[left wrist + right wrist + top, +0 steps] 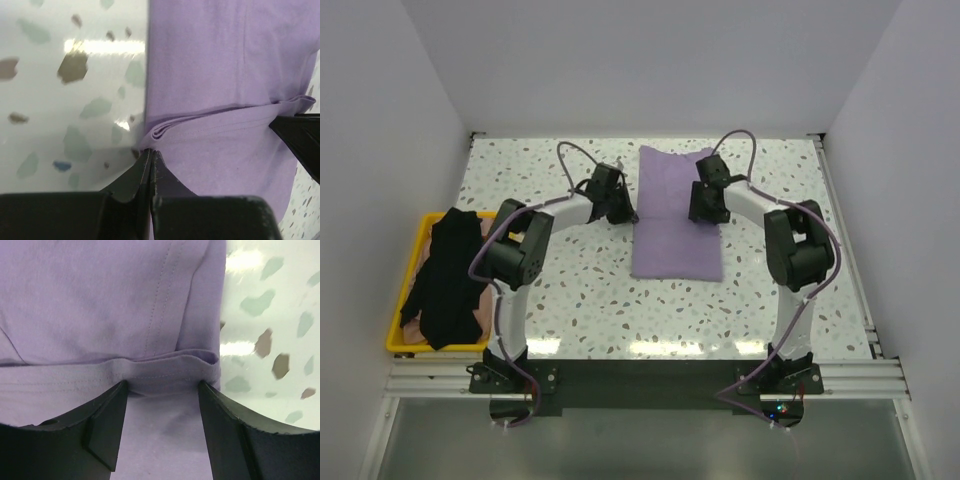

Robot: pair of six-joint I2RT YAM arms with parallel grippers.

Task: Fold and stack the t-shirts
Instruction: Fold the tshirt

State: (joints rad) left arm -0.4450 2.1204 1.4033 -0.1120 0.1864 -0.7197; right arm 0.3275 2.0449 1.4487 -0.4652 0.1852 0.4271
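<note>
1. White walls enclosed a speckled counter (570, 290). From above, the lavender t-shirt (675, 240) lay at centre rear as a long strip. The left gripper (620, 205) and right gripper (708, 205) sat at its opposite edges, level with each other, probably to carry one crosswise fold evenly. The black t-shirt (445, 275) was draped in a yellow crate (395, 335) at the far left, apparently waiting its turn.
2. At the left wrist, the jaws were pressed together with their tips on the layered corner of a fold in the lavender cloth. They seemed to pinch that edge, though the cloth between them was not clearly visible.
3. At the right wrist, the jaws stood wide apart, straddling the same fold ridge near the shirt's other edge and gripping nothing. I judged this side was either releasing or about to close.
</note>
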